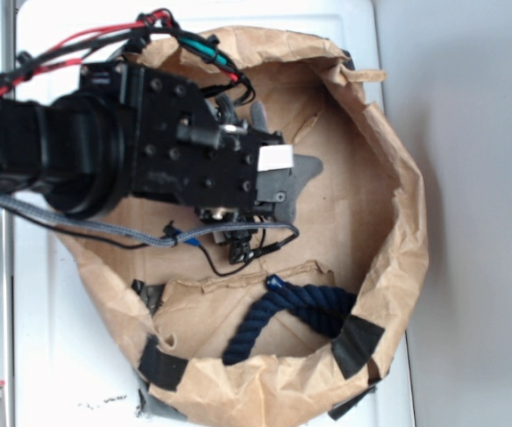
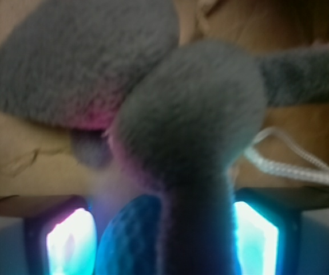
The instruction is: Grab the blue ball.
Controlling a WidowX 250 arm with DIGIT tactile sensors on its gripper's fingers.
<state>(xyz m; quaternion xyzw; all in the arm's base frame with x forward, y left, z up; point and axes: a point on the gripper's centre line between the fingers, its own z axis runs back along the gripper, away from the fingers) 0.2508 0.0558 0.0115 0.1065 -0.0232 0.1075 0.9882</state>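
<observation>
Currently claw [image 2: 163, 240] spread wide around blue ball [image 2: 131, 238]; grey plush [image 2: 193, 120] crowds at 12 o'clock, so it should close squarely on ball only.

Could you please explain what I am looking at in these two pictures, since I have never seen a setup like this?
The exterior view looks down on a black robot arm reaching into a crumpled brown paper bag. Its gripper is the two-fingered claw at its end. A thick dark navy rope lies at the bag's lower edge. The wrist view comes from a camera on the arm, looking out between the glowing fingers. There, a fuzzy grey plush toy fills the picture, with the small turquoise-blue dimpled ball and a white cord beside it. Whether anything is gripped, I cannot tell.
</observation>
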